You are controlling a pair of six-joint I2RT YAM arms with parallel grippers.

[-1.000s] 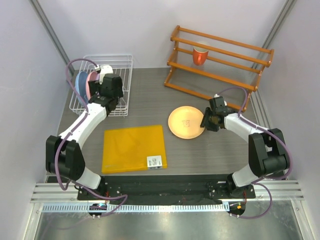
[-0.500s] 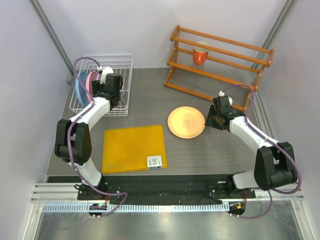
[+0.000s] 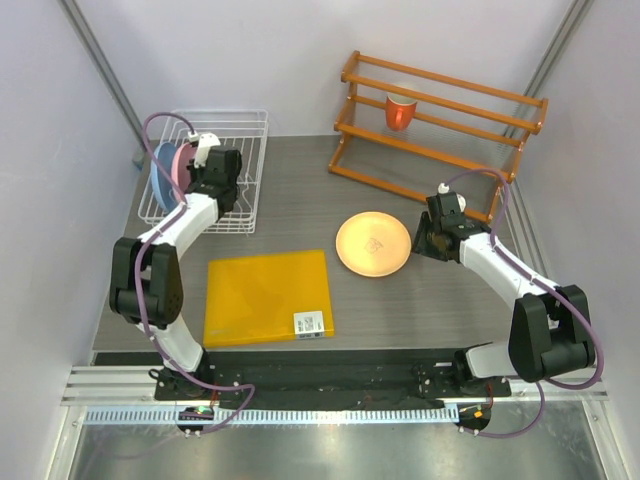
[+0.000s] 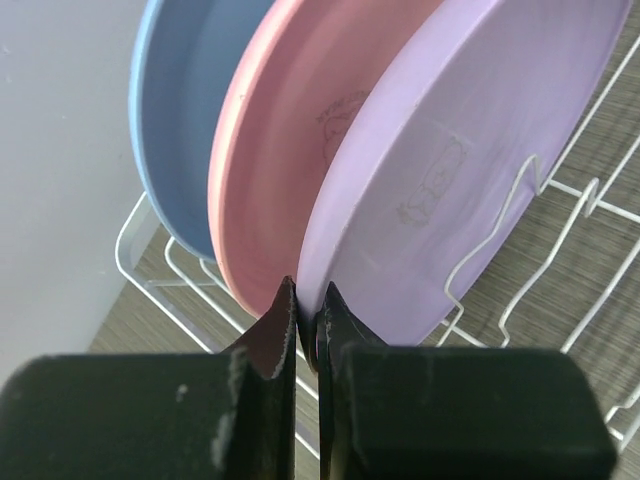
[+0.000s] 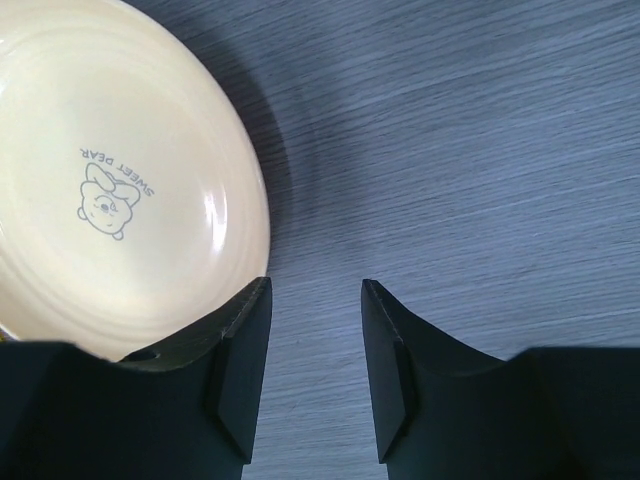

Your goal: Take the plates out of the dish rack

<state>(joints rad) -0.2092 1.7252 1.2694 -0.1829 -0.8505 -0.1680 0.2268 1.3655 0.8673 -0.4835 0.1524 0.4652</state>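
Three plates stand on edge in the white wire dish rack: light blue, pink and lilac. My left gripper is shut on the lilac plate's rim, one finger on each face. From the top view the left gripper sits over the rack's middle, hiding the lilac plate. The orange-yellow plate lies flat on the table. My right gripper stands open just right of that plate, over bare table, holding nothing.
A square yellow-orange mat lies at the front middle. An orange wooden stepped shelf with a red cup stands at the back right. The rack sits against the left wall.
My left gripper has closed from wide open onto the lilac plate's rim. The right arm drew back a little to the right of the orange-yellow plate, then held still.
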